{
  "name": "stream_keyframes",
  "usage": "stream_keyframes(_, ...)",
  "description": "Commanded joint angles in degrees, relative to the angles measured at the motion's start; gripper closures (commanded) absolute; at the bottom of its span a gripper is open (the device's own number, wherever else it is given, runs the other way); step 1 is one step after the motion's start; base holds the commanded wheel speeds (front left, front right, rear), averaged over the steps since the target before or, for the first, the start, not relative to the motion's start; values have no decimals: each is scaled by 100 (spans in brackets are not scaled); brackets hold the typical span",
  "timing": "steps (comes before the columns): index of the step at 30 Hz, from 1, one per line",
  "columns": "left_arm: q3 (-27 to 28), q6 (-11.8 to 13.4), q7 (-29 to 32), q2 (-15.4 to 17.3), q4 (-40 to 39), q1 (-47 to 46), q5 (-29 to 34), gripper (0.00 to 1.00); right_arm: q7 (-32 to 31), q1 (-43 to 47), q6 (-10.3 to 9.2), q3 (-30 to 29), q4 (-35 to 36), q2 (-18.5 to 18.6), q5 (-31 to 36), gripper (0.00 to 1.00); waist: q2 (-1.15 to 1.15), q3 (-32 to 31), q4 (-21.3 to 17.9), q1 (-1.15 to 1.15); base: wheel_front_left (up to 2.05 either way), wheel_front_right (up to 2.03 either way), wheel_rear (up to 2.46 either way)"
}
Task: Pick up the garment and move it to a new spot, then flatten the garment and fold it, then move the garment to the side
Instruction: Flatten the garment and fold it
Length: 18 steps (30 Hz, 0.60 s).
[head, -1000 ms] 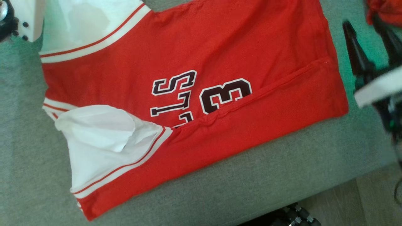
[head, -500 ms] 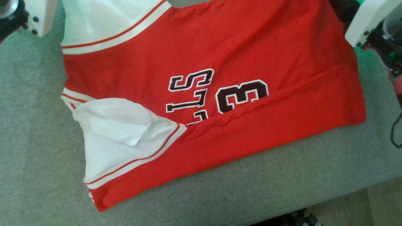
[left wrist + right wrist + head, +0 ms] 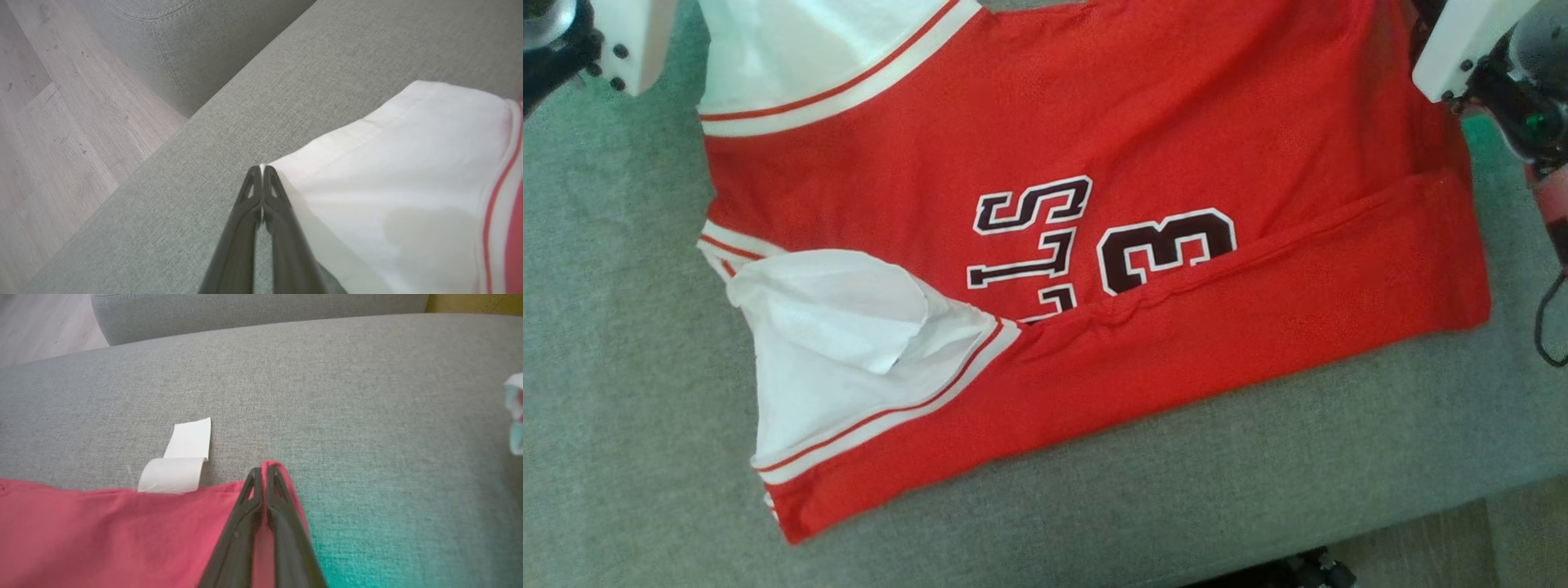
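Note:
The garment (image 3: pixel 1094 163) is a red jersey with white sleeves and dark lettering, lying partly folded on the grey cushion (image 3: pixel 1176 490). In the left wrist view my left gripper (image 3: pixel 261 167) is shut on the corner of a white sleeve (image 3: pixel 408 183), with a sliver of white cloth between its tips. In the right wrist view my right gripper (image 3: pixel 263 469) is shut on a corner of the red hem (image 3: pixel 102 531), which pokes up past its tips. The pale wrist housings of the left arm (image 3: pixel 629 41) and right arm (image 3: pixel 1470 41) sit at the garment's far corners.
A white care label (image 3: pixel 184 461) sticks out from the red hem onto the cushion. Wooden floor (image 3: pixel 61 122) lies beyond the cushion's edge, next to another grey cushion (image 3: pixel 184 41). A dark cable (image 3: pixel 1543 327) hangs at the right. A pale teal object (image 3: pixel 515 412) shows at the right edge.
The head camera has shifted, so the garment sits further right in the picture. My right arm came from beside the garment to its far right corner, and its gripper shut on the red hem.

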State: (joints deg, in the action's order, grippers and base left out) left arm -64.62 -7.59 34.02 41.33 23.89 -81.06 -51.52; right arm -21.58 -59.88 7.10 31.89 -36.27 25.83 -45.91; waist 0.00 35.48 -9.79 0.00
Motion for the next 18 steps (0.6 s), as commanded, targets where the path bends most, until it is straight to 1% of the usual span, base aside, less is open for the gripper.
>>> stream_keyframes(1, 210, 10, -67, 230, -46, -395, -40, 100, 73, -91, 39, 44, 63, 103, -80, 100, 0, -9, 10, 0, 0, 0, 0)
stream_keyframes(5, 90, 10, -351, 267, -40, -469, -10, 100, 276, -168, 39, 74, -75, 133, -107, 100, 0, -46, 20, 0, 0, 0, 0)
stream_keyframes(12, 86, 10, -1237, 233, 102, -705, 62, 100, 671, -253, 39, -18, -169, 207, -334, 100, 0, -175, 74, 0, 0, 0, 0)
stream_keyframes(14, 78, 10, -1475, 210, 104, -776, 43, 100, 790, -235, 39, -71, -131, 299, -426, 100, 0, -218, 123, 0, 0, 0, 0)
stream_keyframes(15, 67, 10, -1705, 209, 81, -814, -7, 100, 909, -149, 39, -162, -53, 384, -590, 100, 0, -277, 185, 0, 0, 0, 0)
stream_keyframes(18, 71, 10, -2043, 263, -48, -725, -175, 100, 1028, 123, 39, -259, 129, 566, -819, 100, 0, -394, 299, 0, 0, 0, 0)
